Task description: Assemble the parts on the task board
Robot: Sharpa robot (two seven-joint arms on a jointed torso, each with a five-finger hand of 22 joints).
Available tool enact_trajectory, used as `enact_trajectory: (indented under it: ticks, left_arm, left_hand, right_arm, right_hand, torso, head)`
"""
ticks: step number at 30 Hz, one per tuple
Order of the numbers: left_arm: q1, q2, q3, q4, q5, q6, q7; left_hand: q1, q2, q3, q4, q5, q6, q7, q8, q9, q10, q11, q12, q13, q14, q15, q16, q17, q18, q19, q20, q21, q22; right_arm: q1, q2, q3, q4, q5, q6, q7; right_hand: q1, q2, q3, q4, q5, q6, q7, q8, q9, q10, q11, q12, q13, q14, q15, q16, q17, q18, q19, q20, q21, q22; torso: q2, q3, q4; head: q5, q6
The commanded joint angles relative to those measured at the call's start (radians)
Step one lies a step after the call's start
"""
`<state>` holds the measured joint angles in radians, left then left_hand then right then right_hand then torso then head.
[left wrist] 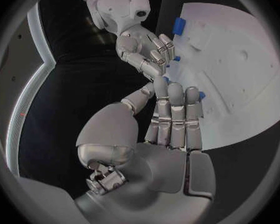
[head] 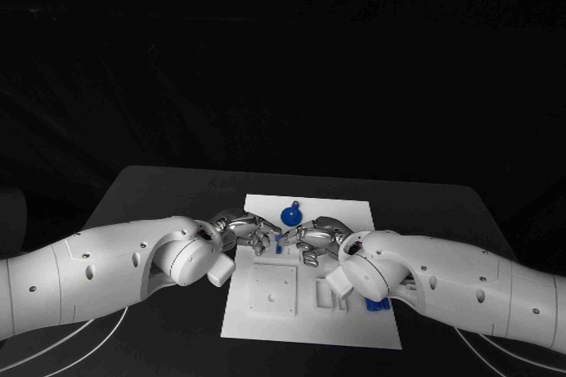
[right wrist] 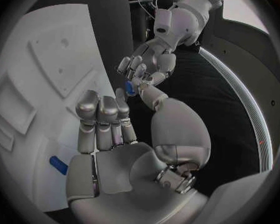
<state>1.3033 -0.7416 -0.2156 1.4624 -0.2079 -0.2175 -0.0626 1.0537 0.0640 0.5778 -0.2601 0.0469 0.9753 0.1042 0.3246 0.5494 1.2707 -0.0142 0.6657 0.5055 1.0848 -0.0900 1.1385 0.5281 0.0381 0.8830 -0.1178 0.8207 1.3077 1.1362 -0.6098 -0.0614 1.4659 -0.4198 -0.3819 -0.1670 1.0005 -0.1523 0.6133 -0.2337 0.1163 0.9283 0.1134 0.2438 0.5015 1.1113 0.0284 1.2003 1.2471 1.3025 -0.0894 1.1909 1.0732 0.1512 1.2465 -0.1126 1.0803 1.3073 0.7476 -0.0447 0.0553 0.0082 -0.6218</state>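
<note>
I've got both hands meeting mid board (head: pixel 354 209): left hand (head: pixel 242 228) pinches a part, right hand (head: pixel 312 234) is part open beside it. Other parts loose; assy barely begun, I reckon.

I can read no text, label, brand, number or sign anywhere here, neither on the task board (head: pixel 354 328) nor on my arms.

Task board (head: pixel 309 324) lies mid-table (head: pixel 154 189), parts (head: pixel 291 211) on it.
</note>
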Motion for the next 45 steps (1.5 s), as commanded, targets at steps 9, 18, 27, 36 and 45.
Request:
enact_trajectory:
  ticks: [9, 18, 27, 36, 45]
  left_arm:
    - [0.001, 0.005, 0.001, 0.002, 0.008, 0.005, 0.015]
    - [0.001, 0.006, 0.001, 0.0, 0.008, 0.005, 0.014]
    - [0.001, 0.006, 0.001, -0.002, 0.008, 0.004, 0.013]
    - [0.001, 0.005, 0.001, -0.003, 0.004, 0.001, 0.013]
    - [0.001, 0.005, 0.001, -0.003, -0.004, -0.002, 0.013]
  left_hand:
    - [-0.001, 0.011, 0.006, 0.001, 0.003, 0.022, -0.016, 0.003, 0.015, 0.0, -0.007, -0.003, 0.001, -0.003, -0.007, 0.004, 0.002, -0.014, 0.007, -0.072, 0.006, 0.02]
    - [-0.001, 0.011, 0.007, 0.001, 0.003, 0.022, -0.016, 0.004, 0.015, 0.0, -0.007, -0.003, 0.002, -0.003, -0.007, 0.003, 0.002, -0.014, 0.008, -0.072, 0.006, 0.02]
    - [-0.001, 0.011, 0.008, 0.0, 0.003, 0.022, -0.016, 0.004, 0.015, 0.0, -0.007, -0.003, 0.002, -0.003, -0.007, 0.003, 0.002, -0.014, 0.008, -0.072, 0.007, 0.02]
    - [-0.001, 0.01, 0.009, -0.001, 0.003, 0.022, -0.016, 0.004, 0.015, 0.0, -0.007, -0.003, 0.002, -0.003, -0.008, 0.003, 0.002, -0.014, 0.008, -0.073, 0.007, 0.02]
    - [-0.002, 0.01, 0.01, -0.002, 0.003, 0.022, -0.016, 0.005, 0.015, 0.0, -0.007, -0.004, 0.002, -0.003, -0.008, 0.003, 0.002, -0.014, 0.008, -0.073, 0.007, 0.02]
  right_arm:
    - [-0.001, 0.0, 0.0, 0.0, 0.002, 0.021, 0.016]
    - [-0.002, -0.002, 0.0, 0.0, 0.025, 0.013, 0.03]
    - [-0.002, -0.003, 0.0, 0.002, 0.043, 0.012, 0.034]
    - [-0.002, -0.004, 0.0, 0.004, 0.049, 0.005, 0.038]
    - [-0.002, -0.005, 0.0, 0.003, 0.072, -0.013, 0.056]
  right_hand:
    - [0.009, 0.034, 0.051, -0.014, -0.027, 0.055, -0.001, 0.036, 0.016, 0.007, -0.028, 0.009, 0.0, 0.0, -0.018, -0.006, 0.001, 0.111, -0.006, 0.012, 0.0, 0.018]
    - [-0.004, 0.041, 0.062, -0.015, -0.034, 0.079, -0.011, 0.049, 0.026, 0.022, -0.037, 0.017, 0.003, 0.003, -0.027, -0.006, 0.001, 0.111, -0.003, 0.015, 0.004, 0.018]
    - [-0.015, 0.039, 0.06, -0.016, -0.035, 0.086, -0.014, 0.053, 0.03, 0.026, -0.04, 0.017, 0.002, 0.004, -0.031, -0.006, 0.001, 0.111, -0.001, 0.015, 0.006, 0.018]
    - [-0.019, 0.044, 0.06, -0.019, -0.036, 0.095, -0.018, 0.058, 0.034, 0.031, -0.044, 0.02, 0.004, 0.005, -0.034, -0.006, 0.002, 0.111, 0.0, 0.015, 0.007, 0.017]
    - [0.001, 0.091, 0.082, -0.049, -0.042, 0.131, -0.033, 0.077, 0.047, 0.065, -0.058, 0.043, 0.022, 0.006, -0.047, -0.007, 0.003, 0.111, -0.001, 0.016, 0.01, 0.018]
  torso:
    - [0.0, -0.0001, 0.0]
    - [0.0, 0.0, 0.0002]
    - [0.0, -0.0003, 0.0002]
    - [0.0, -0.0006, 0.0003]
    - [0.0, -0.0006, 0.0006]
  head:
    - [0.0, 0.0]
    - [0.001, -0.001]
    - [0.0, -0.002]
    - [0.001, -0.003]
    - [0.0, -0.004]
